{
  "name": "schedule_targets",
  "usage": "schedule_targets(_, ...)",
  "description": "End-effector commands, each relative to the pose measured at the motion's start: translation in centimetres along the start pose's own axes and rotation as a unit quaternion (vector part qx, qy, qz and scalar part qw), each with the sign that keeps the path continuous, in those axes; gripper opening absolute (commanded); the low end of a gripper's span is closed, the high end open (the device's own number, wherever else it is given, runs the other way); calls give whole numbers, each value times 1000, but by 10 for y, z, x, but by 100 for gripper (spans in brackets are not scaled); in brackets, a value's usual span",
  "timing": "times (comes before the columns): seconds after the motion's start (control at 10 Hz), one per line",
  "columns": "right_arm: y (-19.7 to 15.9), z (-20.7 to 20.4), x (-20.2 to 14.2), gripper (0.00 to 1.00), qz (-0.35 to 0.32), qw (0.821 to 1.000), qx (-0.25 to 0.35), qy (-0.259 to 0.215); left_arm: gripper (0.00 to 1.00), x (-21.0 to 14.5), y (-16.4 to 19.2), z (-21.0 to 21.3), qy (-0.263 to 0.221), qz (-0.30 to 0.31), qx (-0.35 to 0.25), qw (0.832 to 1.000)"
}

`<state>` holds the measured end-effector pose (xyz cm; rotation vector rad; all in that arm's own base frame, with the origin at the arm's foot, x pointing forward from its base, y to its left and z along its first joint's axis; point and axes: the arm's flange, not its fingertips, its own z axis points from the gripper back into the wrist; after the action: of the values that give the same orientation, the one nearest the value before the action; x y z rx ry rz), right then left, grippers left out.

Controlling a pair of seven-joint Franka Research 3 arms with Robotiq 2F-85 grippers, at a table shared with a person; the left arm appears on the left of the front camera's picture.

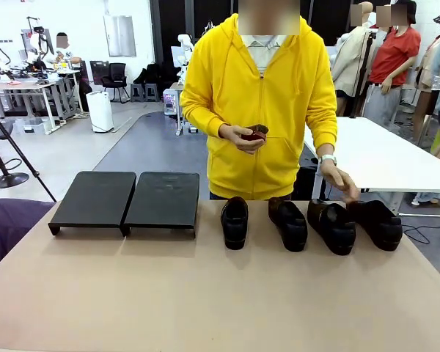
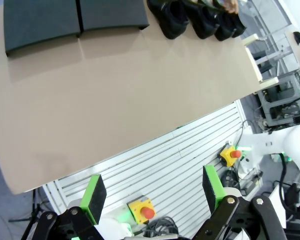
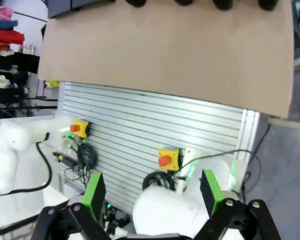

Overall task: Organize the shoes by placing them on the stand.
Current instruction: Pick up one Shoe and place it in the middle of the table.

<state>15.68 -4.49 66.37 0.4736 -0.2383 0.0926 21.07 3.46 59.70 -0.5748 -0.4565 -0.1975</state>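
Several black glossy shoes stand in a row at the far right of the table, toes toward me: one (image 1: 235, 221), a second (image 1: 289, 224), a third (image 1: 333, 226), and the rightmost (image 1: 377, 224). The person's hand (image 1: 342, 182) hovers over the third. The stand (image 1: 127, 199), two black sloped panels, sits at the far left with nothing on it. In the left wrist view the stand (image 2: 70, 20) and shoes (image 2: 192, 17) lie along the top edge. My left gripper (image 2: 152, 192) hangs open, well off the table's near edge. My right gripper (image 3: 152, 192) is open too, with shoe toes (image 3: 222, 4) at the top.
The tan tabletop (image 1: 205, 293) is bare between the shoes and me. A person in a yellow hoodie (image 1: 260, 95) stands at the far side, holding a small dark object (image 1: 257, 133). Below the table's near edge are slatted panels and yellow emergency-stop boxes (image 2: 141, 209).
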Motion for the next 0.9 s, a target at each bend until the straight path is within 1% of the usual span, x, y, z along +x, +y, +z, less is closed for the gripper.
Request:
schedule_targets(0.0,23,-49,68,100,-20,1000,-23,1,100,0,1,-2,-4,-6,-5,1000)
schedule_targets(0.1,42,-96,116,100,-15,1000,-25,8,100,0,1,-2,-4,-6,-5,1000)
schedule_targets(0.2,60,-140,155,100,-35,998,-49,-10,100,0,1,-2,-4,-6,-5,1000)
schedule_targets(0.3,79,-180,188,100,-40,998,-42,-4,100,0,1,-2,-4,-6,-5,1000)
schedule_targets(0.4,94,-217,218,100,-61,996,-59,-17,100,0,1,-2,-4,-6,-5,1000)
schedule_targets(0.5,106,-254,243,100,-50,995,-79,-15,100,0,1,-2,-4,-6,-5,1000)
schedule_targets(0.6,107,-276,261,100,-39,997,-67,5,100,0,1,-2,-4,-6,-5,1000)
schedule_targets(0.7,104,-281,265,100,-35,999,-38,6,100,0,1,-2,-4,-6,-5,1000)
schedule_targets(0.8,107,-253,240,100,19,1000,-14,12,100,0,1,-2,-4,-6,-5,1000)
